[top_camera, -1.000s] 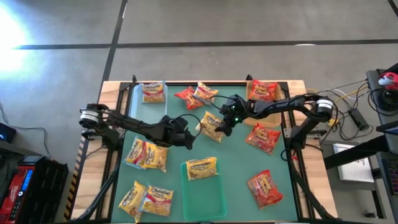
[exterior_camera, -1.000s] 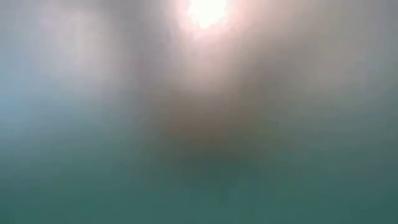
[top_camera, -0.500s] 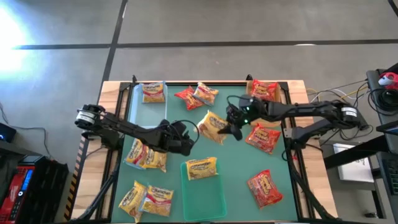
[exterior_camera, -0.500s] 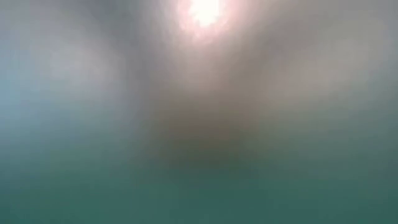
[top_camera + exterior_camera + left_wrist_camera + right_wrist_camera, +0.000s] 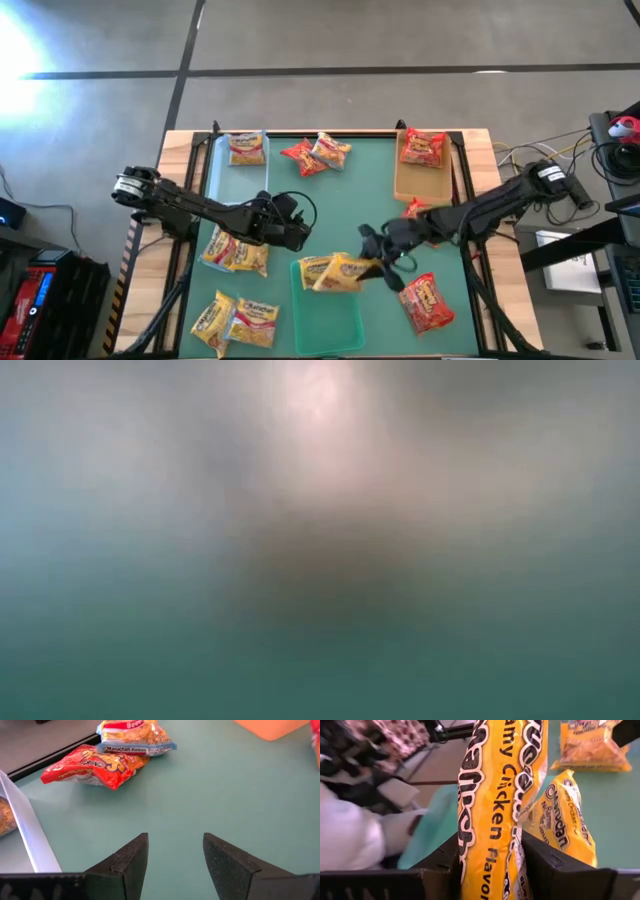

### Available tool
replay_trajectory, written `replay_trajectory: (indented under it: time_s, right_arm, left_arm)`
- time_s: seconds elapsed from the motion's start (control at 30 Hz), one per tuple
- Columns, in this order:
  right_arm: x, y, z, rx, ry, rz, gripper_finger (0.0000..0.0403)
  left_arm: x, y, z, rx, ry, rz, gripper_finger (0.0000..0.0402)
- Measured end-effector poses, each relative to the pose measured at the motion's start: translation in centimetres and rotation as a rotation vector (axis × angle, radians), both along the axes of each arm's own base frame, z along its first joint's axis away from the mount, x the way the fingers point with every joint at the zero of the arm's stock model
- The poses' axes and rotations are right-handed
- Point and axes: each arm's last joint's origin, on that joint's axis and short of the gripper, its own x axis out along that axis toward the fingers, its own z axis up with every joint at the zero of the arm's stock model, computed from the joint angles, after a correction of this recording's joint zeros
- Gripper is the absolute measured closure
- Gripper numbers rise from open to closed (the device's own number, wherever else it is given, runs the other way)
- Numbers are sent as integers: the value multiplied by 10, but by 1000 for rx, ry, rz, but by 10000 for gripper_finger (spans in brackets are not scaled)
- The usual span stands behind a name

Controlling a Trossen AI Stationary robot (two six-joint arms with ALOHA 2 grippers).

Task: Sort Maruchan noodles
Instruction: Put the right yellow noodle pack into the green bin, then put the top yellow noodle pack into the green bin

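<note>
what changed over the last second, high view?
The right gripper carried a yellow Creamy Chicken packet from mid-table toward the front, now over the green tray beside the yellow packet already in it. Its fingers stay clamped on it. The left gripper barely moved, fingers apart, empty. Other packets are unmoved.

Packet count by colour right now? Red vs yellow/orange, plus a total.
Red packets: 4
Yellow/orange packets: 8
Total: 12
</note>
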Motion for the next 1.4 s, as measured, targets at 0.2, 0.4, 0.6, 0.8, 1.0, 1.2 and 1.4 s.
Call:
replay_trajectory:
  time_s: [0.2,0.4,0.6,0.8,1.0,1.2,1.4]
  right_arm:
    - [17,20,-29,-64,-29,-21,269]
    - [29,23,-54,-76,7,-12,269]
    - [31,24,-68,-104,47,2,268]
    - [30,24,-63,-155,-3,10,256]
    - [31,22,-62,-206,-22,-46,214]
    - [25,18,-45,-246,-37,-49,196]
    - [14,8,0,-265,-61,-109,205]
  left_arm:
    - [-6,-5,14,1,-30,-38,228]
    - [-12,-14,24,-2,-51,-89,228]
    - [-12,-17,25,-57,-38,-139,228]
    - [-9,-18,31,-87,-48,-157,228]
    - [-8,-19,42,-91,-6,-189,228]
    - [-13,-20,59,-135,90,-209,228]
    - [-33,-21,73,-289,291,-166,228]
